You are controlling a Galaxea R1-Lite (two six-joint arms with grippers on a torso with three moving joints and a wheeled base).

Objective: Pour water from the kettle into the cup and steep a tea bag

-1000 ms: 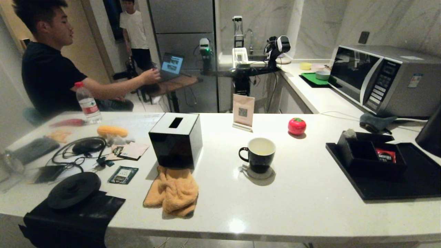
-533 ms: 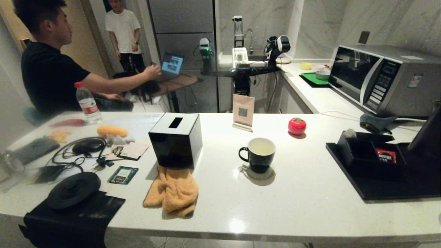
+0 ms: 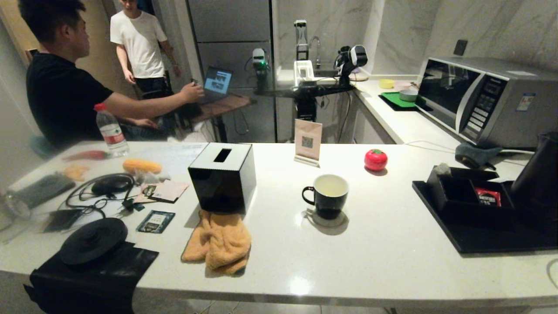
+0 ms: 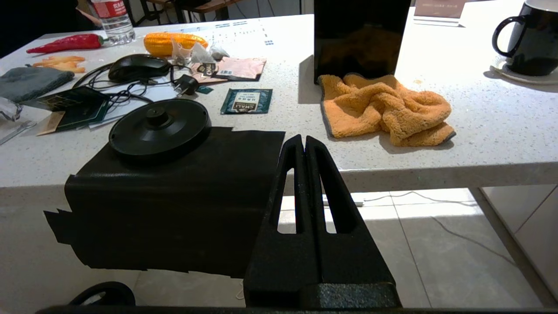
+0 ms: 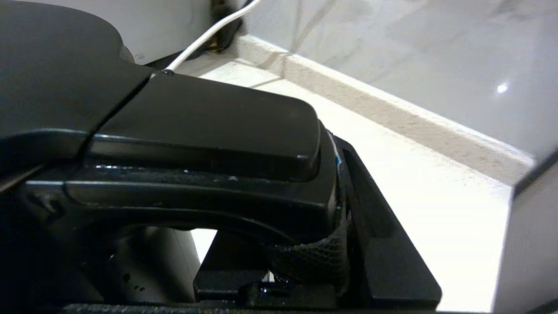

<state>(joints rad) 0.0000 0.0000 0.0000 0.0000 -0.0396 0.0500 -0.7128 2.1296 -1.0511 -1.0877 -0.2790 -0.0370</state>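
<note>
The black kettle is being lowered at the far right of the white table, towards the black tray beside the compartmented box with its red sachet. The right claw is clamped round the kettle's handle. The black cup sits mid-table on a coaster, pale water inside. The left claw is held higher than the table edge, pressed together, near the kettle base and orange cloth.

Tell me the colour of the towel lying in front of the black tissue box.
The towel is orange; it shows best in the left wrist view.
</note>
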